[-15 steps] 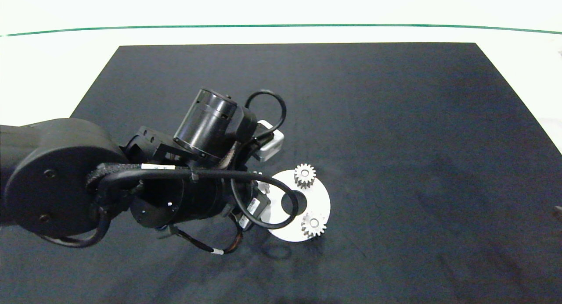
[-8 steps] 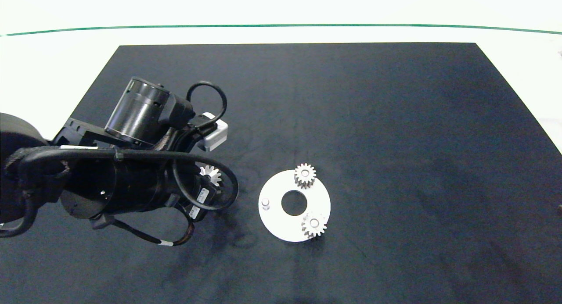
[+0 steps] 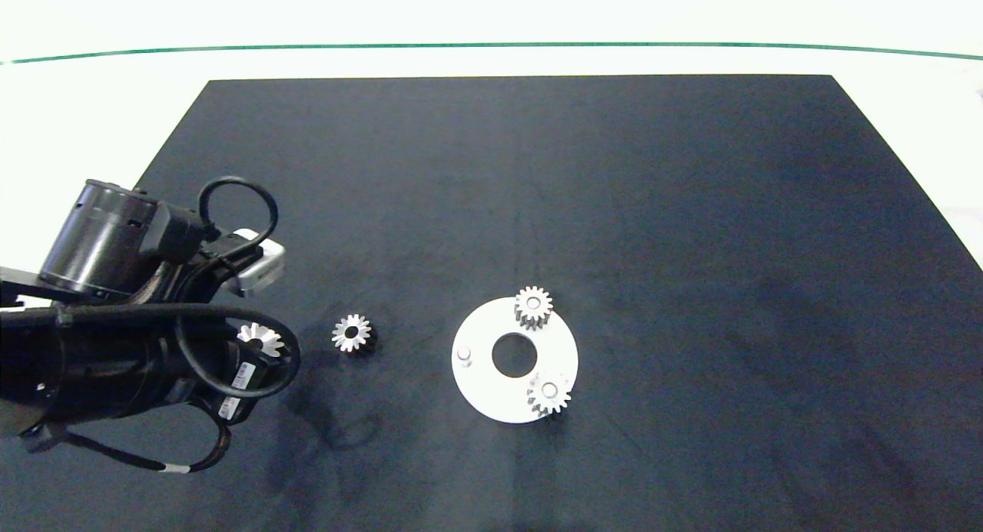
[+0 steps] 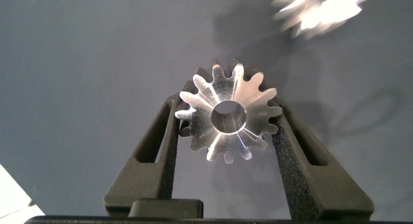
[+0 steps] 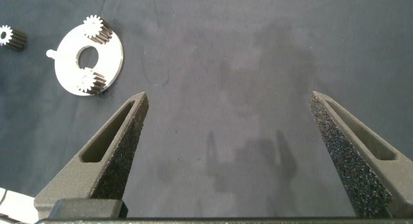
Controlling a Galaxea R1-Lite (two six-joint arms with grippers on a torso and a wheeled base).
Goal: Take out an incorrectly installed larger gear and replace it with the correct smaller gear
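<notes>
Left gripper (image 4: pixel 227 124) is clamped on the larger gear (image 4: pixel 229 119), pads pressing opposite teeth, held above the mat (image 3: pixel 537 171) well left of the white disc (image 3: pixel 480 394). Solid metal, stiff, probably heavy for its size and slick, so gripping across the teeth is the sensible hold; the bore is too narrow for fingers. Smaller gear (image 3: pixel 352 333) lies loose on the mat between gripper and disc. Count: four gears total, one large, three small, with two small ones seated on the disc (image 3: pixel 533 307) (image 3: pixel 548 394). One bare peg (image 3: pixel 464 354), apparently the vacated spot. Right gripper (image 5: pixel 226 114) hangs wide open, well off to the right, holding nothing.
</notes>
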